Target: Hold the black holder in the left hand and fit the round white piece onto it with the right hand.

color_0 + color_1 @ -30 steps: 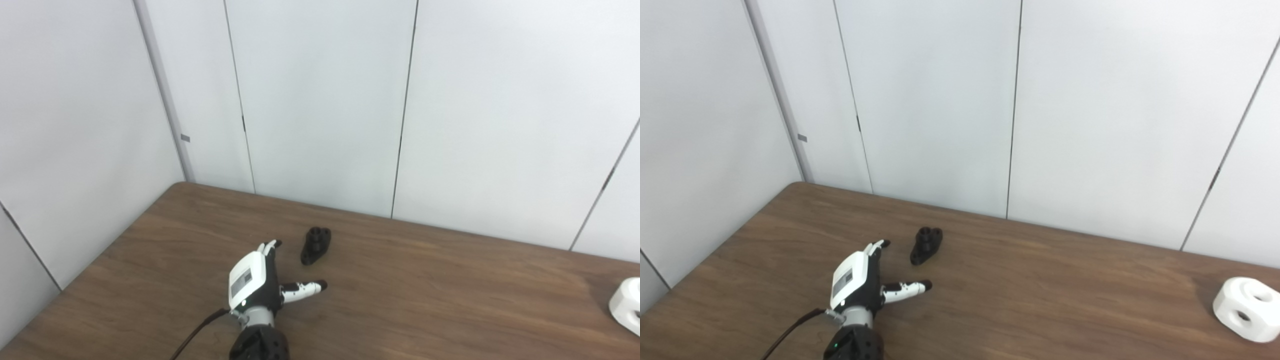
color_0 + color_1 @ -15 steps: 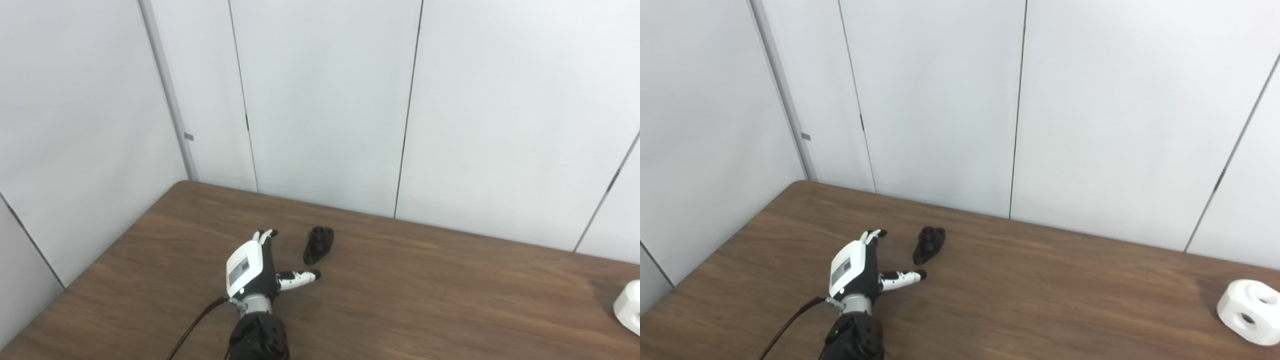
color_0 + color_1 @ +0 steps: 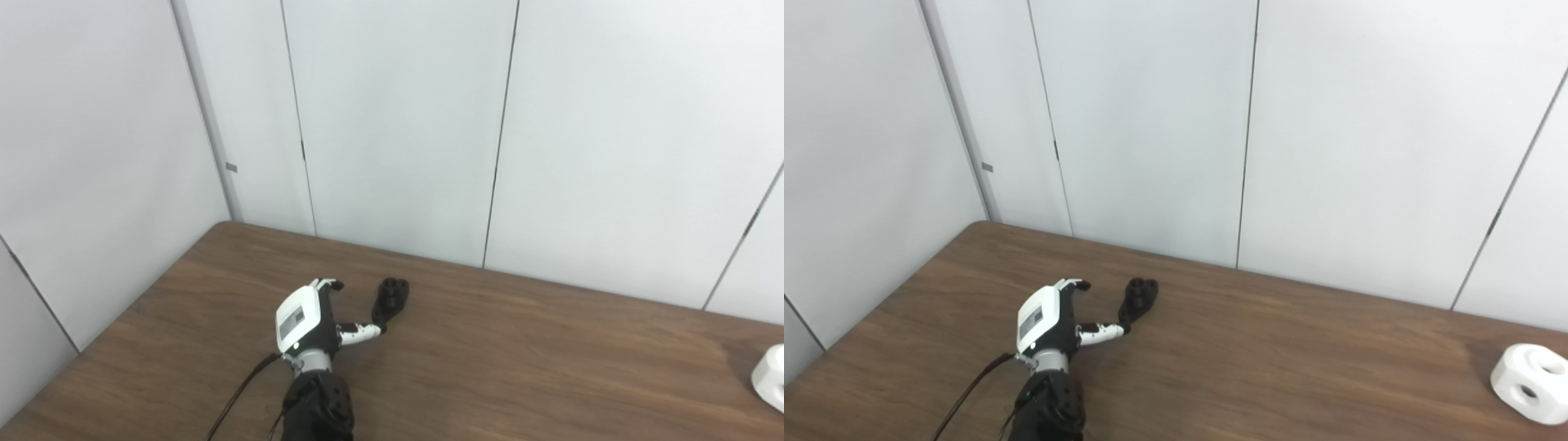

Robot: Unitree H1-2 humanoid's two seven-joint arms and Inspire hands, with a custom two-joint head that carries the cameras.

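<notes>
The black holder point(image 3: 390, 299) lies on the brown table point(image 3: 520, 355), left of the middle. My left hand point(image 3: 306, 318) hovers just to its left, open, fingers curled a little and pointing away from me. Its thumb tip reaches the holder's near end; whether it touches I cannot tell. The round white piece point(image 3: 1530, 383), with holes in its sides, sits far off at the table's right edge. In the left eye view only its left part point(image 3: 771, 378) shows. My right hand is out of view.
White wall panels point(image 3: 398, 135) stand behind the table and along its left side. A black cable point(image 3: 239, 395) runs from the left wrist to the bottom edge. A wide stretch of bare wood separates the holder from the white piece.
My left hand has moved forward and slightly left along the table, and its thumb now reaches the holder's near end. The holder and the white piece have stayed put.
</notes>
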